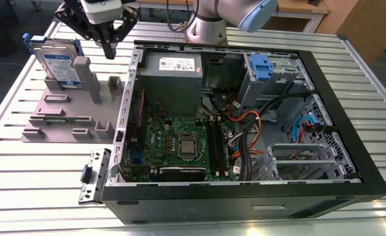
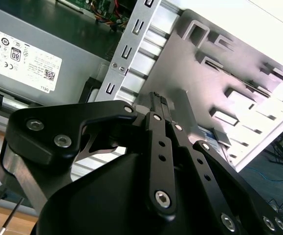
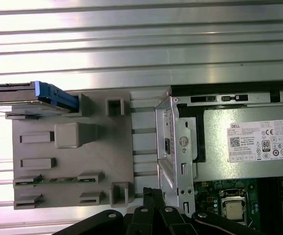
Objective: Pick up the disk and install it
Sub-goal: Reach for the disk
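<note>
Nearby, disk (image 1: 55, 66) stands beside end effector (image 1: 108, 53).

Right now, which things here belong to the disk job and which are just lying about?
Job: disk, upright in the grey holder; gripper, near the holder; case.
Lying about: power supply, motherboard, loose bracket beside the case.

1 grey fixture plate (image 3: 48, 152) on slatted table (image 3: 131, 44); disk (image 3: 14, 93) on edge at its corner; open computer case (image 3: 175, 147) beside.

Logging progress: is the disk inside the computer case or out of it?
Out. The disk stands on edge in the grey holder beside the case.
</note>
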Tool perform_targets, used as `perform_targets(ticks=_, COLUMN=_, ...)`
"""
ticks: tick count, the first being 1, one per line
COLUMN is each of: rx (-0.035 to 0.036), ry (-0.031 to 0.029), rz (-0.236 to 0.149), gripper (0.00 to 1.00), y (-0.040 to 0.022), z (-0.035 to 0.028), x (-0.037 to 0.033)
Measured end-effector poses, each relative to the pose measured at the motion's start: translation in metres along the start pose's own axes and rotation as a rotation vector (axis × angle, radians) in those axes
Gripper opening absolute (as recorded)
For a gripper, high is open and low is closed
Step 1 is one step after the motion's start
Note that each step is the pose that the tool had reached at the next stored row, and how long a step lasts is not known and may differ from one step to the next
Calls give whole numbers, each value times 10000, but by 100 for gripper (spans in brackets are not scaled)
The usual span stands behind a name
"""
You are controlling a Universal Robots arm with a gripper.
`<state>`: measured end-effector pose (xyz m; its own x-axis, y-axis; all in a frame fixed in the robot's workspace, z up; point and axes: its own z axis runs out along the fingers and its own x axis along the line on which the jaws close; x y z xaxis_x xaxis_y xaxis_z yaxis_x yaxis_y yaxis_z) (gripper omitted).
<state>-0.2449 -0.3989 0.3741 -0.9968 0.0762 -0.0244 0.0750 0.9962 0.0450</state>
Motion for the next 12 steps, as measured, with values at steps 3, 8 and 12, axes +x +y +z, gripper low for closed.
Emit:
perform_targets(ticks=3, rx=0, ry=0, rz=0, gripper=10, y=-1, z=1, x=8)
perform_targets(ticks=8, rx=0, ry=0, rz=1, gripper=10, y=-1, z=3, x=19)
perform_targets(ticks=12, rx=0, ry=0, rz=0, gripper=10, y=-2, z=5, x=29)
